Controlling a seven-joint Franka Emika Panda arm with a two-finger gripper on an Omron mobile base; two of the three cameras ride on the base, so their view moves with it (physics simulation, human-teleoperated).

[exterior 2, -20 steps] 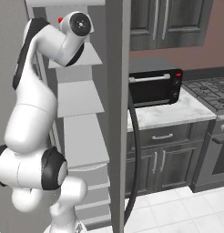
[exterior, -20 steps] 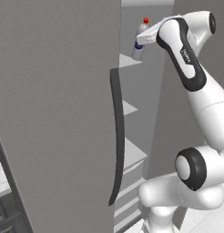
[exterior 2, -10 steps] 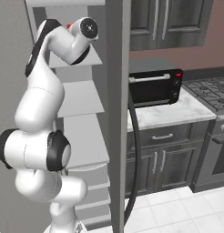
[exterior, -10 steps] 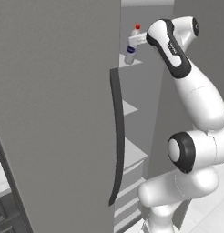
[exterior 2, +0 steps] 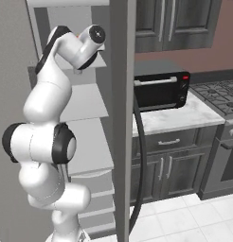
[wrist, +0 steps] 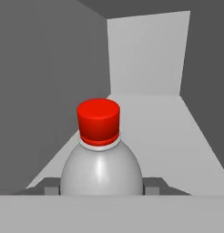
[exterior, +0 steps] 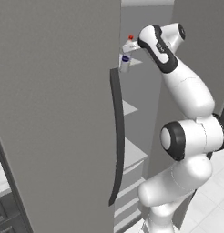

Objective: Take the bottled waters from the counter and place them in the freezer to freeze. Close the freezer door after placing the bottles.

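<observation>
**Red-capped bottle held upright inside the freezer**

The gripper [wrist: 101,187] is clenched on the bottled water with the red cap [wrist: 101,154]. In the hand view, the two dark finger tips [wrist: 151,185] press on the white body of the bottle, one on each side. The red cap points to the top of this view, toward the white back wall [wrist: 145,54] of the compartment, and a white shelf [wrist: 177,132] spreads out behind the bottle.

In the left base view, the bottle [exterior: 126,59] stands upright: its long axis is vertical, the red cap is on top and the blue label is lower on the body. It is inside the freezer [exterior: 54,100], high up, just in front of an upper white shelf [exterior: 134,61]. Its bottom is lower than the front edge of this shelf. The hand [exterior: 132,46] reaches it from the right side, and the white arm [exterior: 186,91] bends down to the base.

The left door of the freezer, with its long dark handle [exterior: 117,136], is in front of the camera there. In the right base view, the arm [exterior 2: 47,104] goes in before the white shelves [exterior 2: 90,142], and the open right door [exterior 2: 122,118] stands edge-on. Beyond it is the marble counter [exterior 2: 170,118] with a black toaster oven [exterior 2: 161,89] on it.
</observation>
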